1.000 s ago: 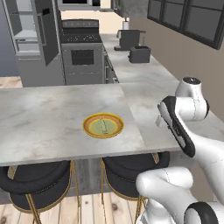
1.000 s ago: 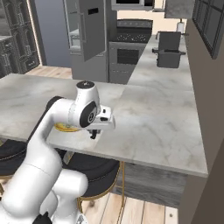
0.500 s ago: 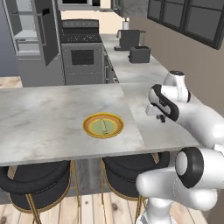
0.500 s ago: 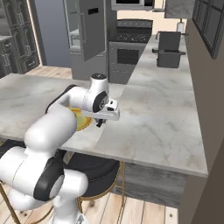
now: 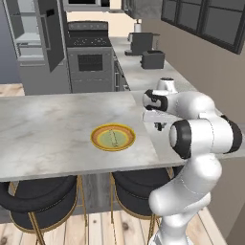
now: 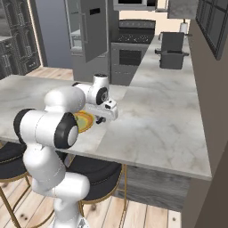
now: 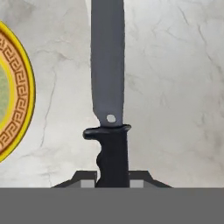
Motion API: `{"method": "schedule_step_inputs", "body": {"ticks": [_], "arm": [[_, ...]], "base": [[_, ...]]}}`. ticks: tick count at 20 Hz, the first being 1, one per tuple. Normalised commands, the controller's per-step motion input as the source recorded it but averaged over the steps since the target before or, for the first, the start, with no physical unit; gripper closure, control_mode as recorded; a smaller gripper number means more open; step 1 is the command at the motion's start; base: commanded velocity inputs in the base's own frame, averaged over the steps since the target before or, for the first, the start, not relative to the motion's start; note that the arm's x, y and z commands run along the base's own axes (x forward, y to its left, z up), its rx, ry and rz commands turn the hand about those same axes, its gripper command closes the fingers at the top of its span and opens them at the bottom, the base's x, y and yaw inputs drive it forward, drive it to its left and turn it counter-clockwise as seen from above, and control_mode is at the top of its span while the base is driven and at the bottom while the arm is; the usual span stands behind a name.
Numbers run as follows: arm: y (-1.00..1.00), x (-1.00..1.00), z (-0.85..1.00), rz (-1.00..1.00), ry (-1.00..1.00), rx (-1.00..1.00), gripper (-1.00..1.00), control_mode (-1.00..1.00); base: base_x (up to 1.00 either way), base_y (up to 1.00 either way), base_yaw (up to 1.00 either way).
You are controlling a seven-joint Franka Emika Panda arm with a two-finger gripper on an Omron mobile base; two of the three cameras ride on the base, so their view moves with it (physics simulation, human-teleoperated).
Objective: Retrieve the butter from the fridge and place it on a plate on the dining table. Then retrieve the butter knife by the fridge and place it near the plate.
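Note:
My gripper (image 7: 112,181) is shut on the black handle of the butter knife (image 7: 107,65). Its grey blade points away over the marble of the dining table (image 7: 175,87). In the hand view the plate (image 7: 13,87), with its orange-yellow patterned rim, lies just left of the blade. The left base view has the gripper (image 5: 158,125) hanging low over the table, right of the plate (image 5: 113,137). A thin pale stick of butter (image 5: 114,138) rests on the plate's green centre. The grey fridge (image 5: 40,43) stands at the back with its door open.
Black round stools (image 5: 38,198) on gold legs sit under the table's near edge. Behind the table are a stove (image 5: 91,57) and a wall counter with a toaster (image 5: 153,58) and a coffee machine (image 6: 171,49). My own arm (image 6: 58,120) hides part of the plate in the right base view.
The arm has folded in and carried the shut gripper with the knife leftward across the table, closer to the plate's right side. The plate and butter have not moved.

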Motion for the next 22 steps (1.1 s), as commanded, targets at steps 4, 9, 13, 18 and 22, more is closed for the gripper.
{"method": "schedule_step_inputs", "body": {"ticks": [4, 9, 13, 18, 22], "arm": [[0.05, 0.52, -0.44, -0.12, 0.05, 0.00, 1.00, -1.00], [0.00, 0.51, -0.54, -0.03, 0.00, 0.00, 1.00, -1.00], [0.00, 0.26, -0.74, 0.00, 0.00, 0.00, 1.00, -1.00], [0.00, 0.15, -0.79, 0.08, -0.05, -0.04, 1.00, -1.00], [0.00, 0.12, -0.76, 0.09, 0.00, -0.07, 1.00, -1.00]], "base": [[0.00, 0.00, 0.00], [0.00, 0.00, 0.00], [0.00, 0.00, 0.00], [0.00, 0.00, 0.00], [0.00, 0.00, 0.00]]}}
